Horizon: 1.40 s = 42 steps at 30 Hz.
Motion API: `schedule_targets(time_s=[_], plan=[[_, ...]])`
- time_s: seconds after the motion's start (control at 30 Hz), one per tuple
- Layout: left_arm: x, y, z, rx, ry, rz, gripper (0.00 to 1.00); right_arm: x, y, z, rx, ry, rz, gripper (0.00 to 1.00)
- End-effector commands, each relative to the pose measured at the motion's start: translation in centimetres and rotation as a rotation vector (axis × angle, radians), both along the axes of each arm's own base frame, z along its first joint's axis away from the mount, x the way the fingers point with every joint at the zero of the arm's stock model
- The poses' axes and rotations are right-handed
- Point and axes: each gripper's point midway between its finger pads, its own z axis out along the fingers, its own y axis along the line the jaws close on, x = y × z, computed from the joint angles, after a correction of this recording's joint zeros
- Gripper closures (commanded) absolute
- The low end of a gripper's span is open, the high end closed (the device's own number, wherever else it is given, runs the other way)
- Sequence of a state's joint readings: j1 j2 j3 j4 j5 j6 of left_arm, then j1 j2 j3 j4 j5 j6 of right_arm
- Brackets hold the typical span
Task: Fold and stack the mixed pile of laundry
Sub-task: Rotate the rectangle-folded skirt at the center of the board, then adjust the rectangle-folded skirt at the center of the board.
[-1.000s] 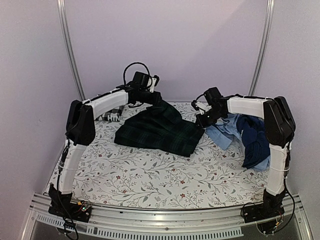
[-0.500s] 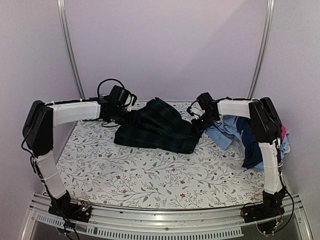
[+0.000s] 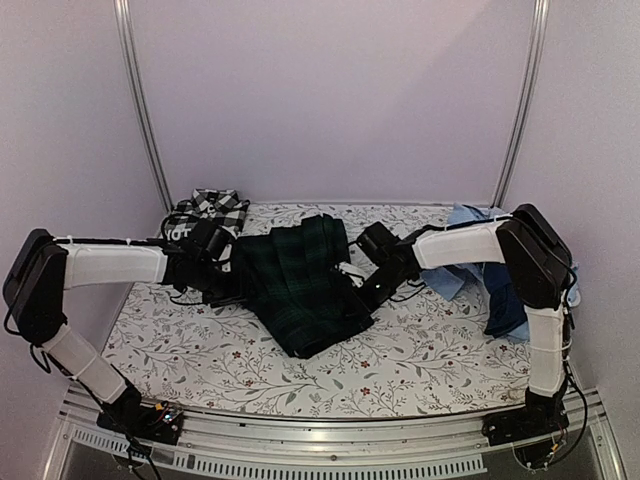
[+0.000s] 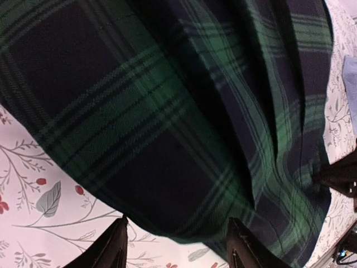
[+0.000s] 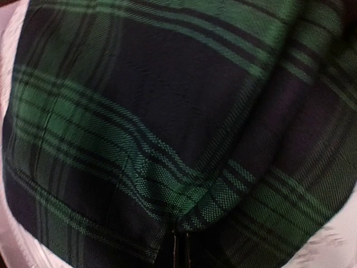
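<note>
Green-and-navy plaid fabric garment (image 3: pixel 300 290), bunched mid-way across the floral-printed worktop (image 3: pixel 420 370), probably wants its left hem taken squarely before either arm draws it flat, so the fold stays even. The right tool (image 5: pixel 179 245) is pinched closed on its right edge. The left tool (image 4: pixel 178 240) stands parted and empty, the hem just beyond its fingertips.
</note>
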<state>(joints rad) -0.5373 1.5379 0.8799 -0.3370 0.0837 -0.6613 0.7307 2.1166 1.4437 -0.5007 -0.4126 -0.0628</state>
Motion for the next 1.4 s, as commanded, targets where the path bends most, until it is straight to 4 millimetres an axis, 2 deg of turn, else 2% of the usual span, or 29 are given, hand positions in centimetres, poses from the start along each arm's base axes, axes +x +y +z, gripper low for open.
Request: schedule_targets(time_s=[0.0, 0.03, 0.13, 0.2, 0.3, 0.37, 0.43, 0.47, 0.57, 0.63, 0.7, 0.8, 0.83, 0.9, 1.0, 1.1, 1.2, 1.3, 1.37], plan=[[1.1, -0.1, -0.8, -0.06, 0.005, 0.042, 0.4, -12.1, -0.8, -0.4, 0.037, 0.363, 0.191, 1.0], [1.5, -0.2, -1.2, -0.054, 0.007, 0.034, 0.4, -12.3, -0.4, 1.2, 0.086, 0.34, 0.209, 1.0], [3.4, -0.4, -1.9, -0.021, -0.005, 0.0, 0.42, -11.7, 0.3, 3.4, 0.158, 0.3, 0.202, 0.99], [4.6, -0.7, -2.2, 0.003, -0.009, -0.029, 0.43, -10.6, 0.6, 4.2, 0.178, 0.291, 0.173, 0.76], [6.5, -0.9, -2.6, 0.035, -0.024, -0.06, 0.43, -7.5, -0.2, 5.0, 0.21, 0.302, 0.057, 0.64], [7.7, -1.3, -2.9, 0.032, -0.029, -0.072, 0.43, -5.2, -1.2, 6.6, 0.274, 0.306, -0.039, 0.56], [9.1, -1.5, -3.4, 0.048, -0.028, -0.08, 0.43, -3.0, -2.8, 7.5, 0.297, 0.29, -0.14, 0.55], [9.8, -1.5, -4.1, 0.062, -0.017, -0.083, 0.43, -2.1, -3.7, 7.6, 0.295, 0.295, -0.191, 0.56], [12.4, -1.5, -4.0, 0.092, -0.035, -0.082, 0.43, -0.3, -5.6, 7.3, 0.286, 0.305, -0.287, 0.58], [13.6, -0.9, -2.8, 0.102, -0.053, -0.062, 0.43, 0.3, -5.6, 6.8, 0.28, 0.317, -0.305, 0.6], [14.1, -0.6, 0.5, 0.091, -0.125, -0.057, 0.42, 0.5, -5.2, 6.8, 0.294, 0.338, -0.311, 0.6], [12.9, -1.9, 6.3, 0.059, -0.238, -0.113, 0.4, 0.2, -5.1, 6.4, 0.303, 0.383, -0.339, 0.6], [11.9, -2.5, 7.4, 0.045, -0.245, -0.142, 0.39, 0.1, -5.1, 6.1, 0.308, 0.396, -0.347, 0.6], [9.5, -4.3, 8.2, -0.005, -0.22, -0.211, 0.39, 0.1, -5.0, 5.4, 0.318, 0.423, -0.378, 0.58], [5.8, -7.7, 7.5, -0.058, -0.17, -0.304, 0.38, 0.1, -4.7, 5.1, 0.356, 0.458, -0.411, 0.57], [3.1, -11.4, 6.1, -0.094, -0.108, -0.37, 0.38, 0.5, -4.7, 4.6, 0.363, 0.477, -0.459, 0.55], [1.4, -15.1, 4.4, -0.101, -0.047, -0.423, 0.38, 0.7, -4.5, 3.9, 0.392, 0.511, -0.498, 0.52], [0.6, -18.3, 4.1, -0.113, -0.039, -0.457, 0.38, 1.2, -3.9, 3.6, 0.441, 0.551, -0.536, 0.52], [0.4, -19.7, 3.8, -0.111, -0.042, -0.47, 0.38, 1.5, -3.7, 3.1, 0.45, 0.567, -0.56, 0.53]])
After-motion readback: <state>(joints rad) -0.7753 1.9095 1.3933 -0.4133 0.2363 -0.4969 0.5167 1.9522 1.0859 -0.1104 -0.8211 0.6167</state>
